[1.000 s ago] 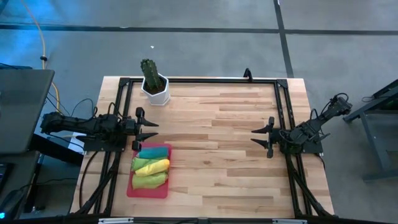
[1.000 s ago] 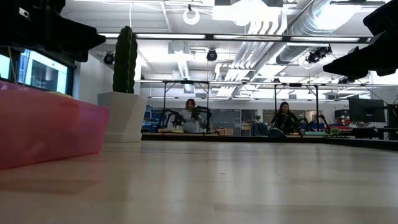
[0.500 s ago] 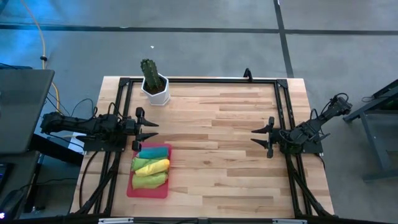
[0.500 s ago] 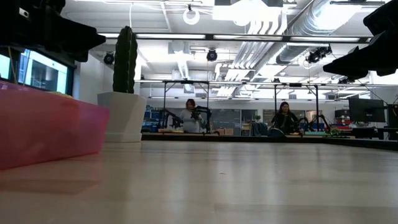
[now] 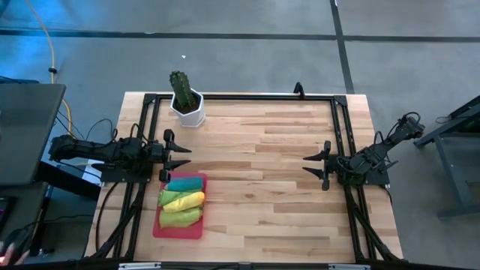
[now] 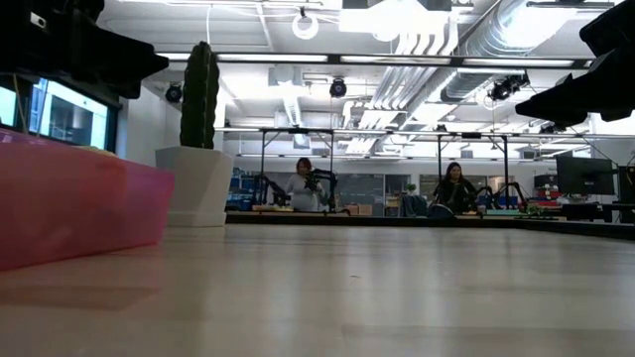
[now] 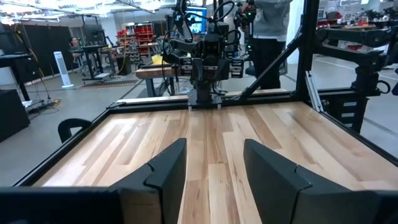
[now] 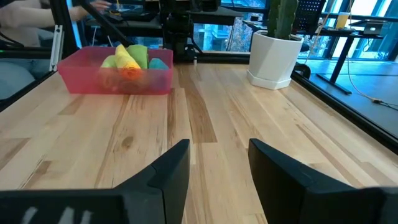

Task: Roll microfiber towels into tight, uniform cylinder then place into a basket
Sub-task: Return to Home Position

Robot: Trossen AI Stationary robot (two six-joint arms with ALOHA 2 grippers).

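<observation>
you'll find the left gripper (image 5: pixel 182 158) at the left edge of the wooden table (image 5: pixel 270 202), between the white pot (image 5: pixel 187 109) with its cactus (image 5: pixel 179 87) and the pink-red basket (image 5: pixel 178 234). its fingers are partly open with nothing between them, and its wrist view shows bare planks in the gap. across from it, your right gripper (image 5: pixel 306 164) sits near the right edge, well apart from everything on the table. it is partly open too and also holds nothing. both arms are raised and drawn back to their own sides, their tips pointing at each other over the middle of the table. the basket rests flat near the front left corner, and the rolled towels lie side by side inside it: the teal towel (image 5: pixel 187 182) at the end nearest the left gripper, the yellow towel (image 5: pixel 184 199) in the middle, and the lime green towel (image 5: pixel 180 217) at the end toward the front edge. from the right wrist view you can make out a green towel (image 8: pixel 139 53) tucked beside the yellow one. two people (image 6: pixel 454 186) sit at benches far back in the room.
</observation>
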